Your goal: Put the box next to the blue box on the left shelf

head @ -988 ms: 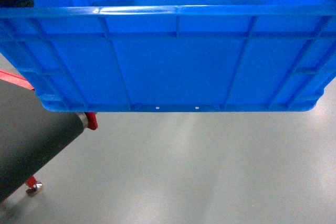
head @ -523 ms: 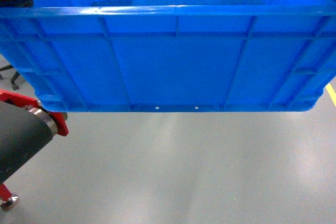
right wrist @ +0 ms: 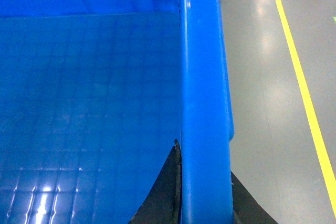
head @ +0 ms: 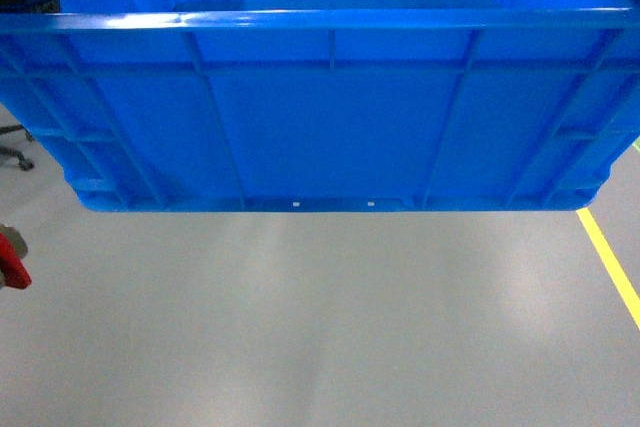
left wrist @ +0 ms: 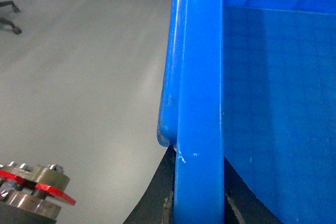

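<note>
The box rides aloft over grey floor, each end wall's rim pinched between the dark fingers of the left gripper and right gripper. A red frame left of the box has slid almost out of view while a yellow line entered right, suggesting the base is turning; the shelf is apparently unseen.

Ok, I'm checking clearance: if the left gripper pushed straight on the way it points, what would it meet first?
Nothing nearby: the left gripper straddles the crate's rim, which runs ahead along its line. Past that rim, mostly bare floor shows, though depth is unclear.
</note>
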`<state>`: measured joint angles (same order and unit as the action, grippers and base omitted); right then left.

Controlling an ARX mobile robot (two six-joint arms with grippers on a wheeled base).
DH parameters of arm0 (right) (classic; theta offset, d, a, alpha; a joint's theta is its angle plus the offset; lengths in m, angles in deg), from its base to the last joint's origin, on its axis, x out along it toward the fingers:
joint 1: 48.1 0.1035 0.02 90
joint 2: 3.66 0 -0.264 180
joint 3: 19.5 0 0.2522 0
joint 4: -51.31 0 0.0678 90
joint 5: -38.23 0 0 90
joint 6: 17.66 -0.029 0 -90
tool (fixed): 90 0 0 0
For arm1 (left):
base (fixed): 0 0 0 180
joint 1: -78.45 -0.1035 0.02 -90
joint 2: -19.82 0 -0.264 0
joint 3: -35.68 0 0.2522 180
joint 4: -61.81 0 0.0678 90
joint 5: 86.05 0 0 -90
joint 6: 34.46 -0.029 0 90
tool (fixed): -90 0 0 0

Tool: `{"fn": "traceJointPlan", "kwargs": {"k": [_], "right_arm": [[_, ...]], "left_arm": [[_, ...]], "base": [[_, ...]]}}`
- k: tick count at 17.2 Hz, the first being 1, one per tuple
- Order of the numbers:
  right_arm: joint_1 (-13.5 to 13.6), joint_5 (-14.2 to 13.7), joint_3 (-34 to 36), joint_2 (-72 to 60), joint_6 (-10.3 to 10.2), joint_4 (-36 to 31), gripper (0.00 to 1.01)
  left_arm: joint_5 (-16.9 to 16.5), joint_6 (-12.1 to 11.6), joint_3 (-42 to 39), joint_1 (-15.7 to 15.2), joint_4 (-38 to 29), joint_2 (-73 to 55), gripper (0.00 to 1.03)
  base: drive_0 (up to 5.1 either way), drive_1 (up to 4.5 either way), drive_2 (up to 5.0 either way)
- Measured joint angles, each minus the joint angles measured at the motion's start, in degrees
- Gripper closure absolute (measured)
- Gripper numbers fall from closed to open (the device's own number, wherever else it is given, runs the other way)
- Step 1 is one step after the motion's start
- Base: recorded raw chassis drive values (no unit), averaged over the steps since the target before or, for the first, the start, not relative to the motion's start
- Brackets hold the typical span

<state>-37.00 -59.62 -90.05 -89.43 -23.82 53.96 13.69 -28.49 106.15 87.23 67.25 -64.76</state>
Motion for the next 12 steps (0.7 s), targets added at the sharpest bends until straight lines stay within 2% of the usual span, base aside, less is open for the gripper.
{"fn": "traceJointPlan", "kwargs": {"k": [8, 12], "right_arm": [[-0.28, 0.15, 0.00, 0.20, 0.02, 0.50, 0.93], [-0.28, 0.17, 0.00, 0.33, 0.11, 0.13, 0.93]], "left_arm": [[0.02, -0.02, -0.02, 0.13, 0.33, 0.20, 0.94], [0.02, -0.02, 0.00, 0.13, 0.09, 0.24, 0.94]], "base": [[-1.5, -1.46, -1.5], [0.2, 4.49, -4.1]]}}
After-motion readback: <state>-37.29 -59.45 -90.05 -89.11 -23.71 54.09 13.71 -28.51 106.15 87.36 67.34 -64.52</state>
